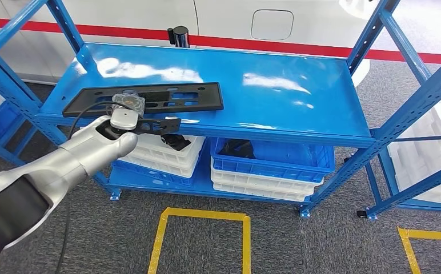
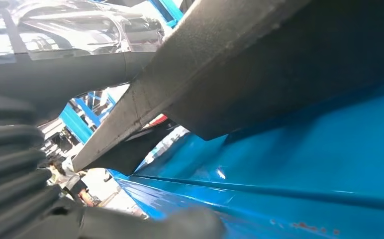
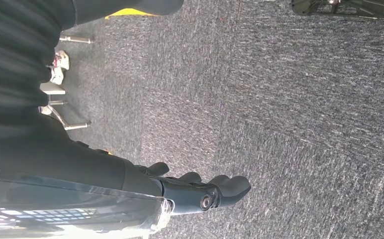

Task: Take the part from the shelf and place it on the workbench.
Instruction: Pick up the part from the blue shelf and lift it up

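Black part (image 1: 149, 98) on blue shelf (image 1: 275, 97), fingers (image 1: 169, 128) just below.

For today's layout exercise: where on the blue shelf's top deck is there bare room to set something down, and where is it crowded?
Free: the deck from the black part rightward to the right posts, and the back strip behind the part. Crowded: the front left corner, where the part lies and the left hand sits at the front edge. Below, stacked crates fill the lower level.

Shelf (image 1: 298, 85) glossy blue painted metal; part (image 1: 149, 98) matt black, grainy plastic; floor (image 1: 321, 240) rough grey carpet.
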Tool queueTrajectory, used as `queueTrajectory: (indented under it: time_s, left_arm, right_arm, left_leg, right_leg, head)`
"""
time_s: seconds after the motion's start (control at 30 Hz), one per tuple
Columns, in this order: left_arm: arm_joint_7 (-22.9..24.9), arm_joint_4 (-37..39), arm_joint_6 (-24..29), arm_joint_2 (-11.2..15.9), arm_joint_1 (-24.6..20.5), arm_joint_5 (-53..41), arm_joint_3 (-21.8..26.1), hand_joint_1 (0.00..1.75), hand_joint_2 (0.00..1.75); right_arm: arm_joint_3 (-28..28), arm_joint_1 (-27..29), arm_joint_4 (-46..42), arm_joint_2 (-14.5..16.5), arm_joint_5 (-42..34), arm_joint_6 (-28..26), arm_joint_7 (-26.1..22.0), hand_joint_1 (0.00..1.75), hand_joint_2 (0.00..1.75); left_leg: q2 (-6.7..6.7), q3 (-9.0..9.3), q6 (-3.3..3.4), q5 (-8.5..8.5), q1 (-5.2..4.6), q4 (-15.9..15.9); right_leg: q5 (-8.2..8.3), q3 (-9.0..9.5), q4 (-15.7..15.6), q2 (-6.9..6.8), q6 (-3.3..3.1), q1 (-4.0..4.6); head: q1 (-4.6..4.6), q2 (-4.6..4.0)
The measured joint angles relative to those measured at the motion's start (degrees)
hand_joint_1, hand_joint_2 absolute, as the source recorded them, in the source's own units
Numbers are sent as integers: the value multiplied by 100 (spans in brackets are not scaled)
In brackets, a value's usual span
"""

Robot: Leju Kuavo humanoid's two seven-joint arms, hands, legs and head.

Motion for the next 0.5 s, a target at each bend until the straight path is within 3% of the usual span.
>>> queueTrajectory:
  time_s: [0.2,0.33,0.5]
  left_arm:
    - [-1,20,-16,-1,0,-16,-1,138,175]
    - [-1,42,-10,7,-1,-19,0,175,175]
    - [-1,55,-8,7,-1,-33,0,175,175]
  right_arm:
    - [-2,-1,0,0,1,0,0,0,175]
    - [-2,0,0,0,1,0,0,0,175]
    - [-2,0,0,0,-1,0,0,0,175]
  left_leg:
    - [-5,4,0,0,0,0]
    - [-10,5,0,1,2,0]
    - [-10,6,0,1,1,0]
  right_leg:
    - [0,1,0,-2,0,0]
    - [0,2,1,-3,0,2]
    - [0,2,2,-1,0,1]
  head:
    - [0,0]
    - [0,0]
    - [1,0]
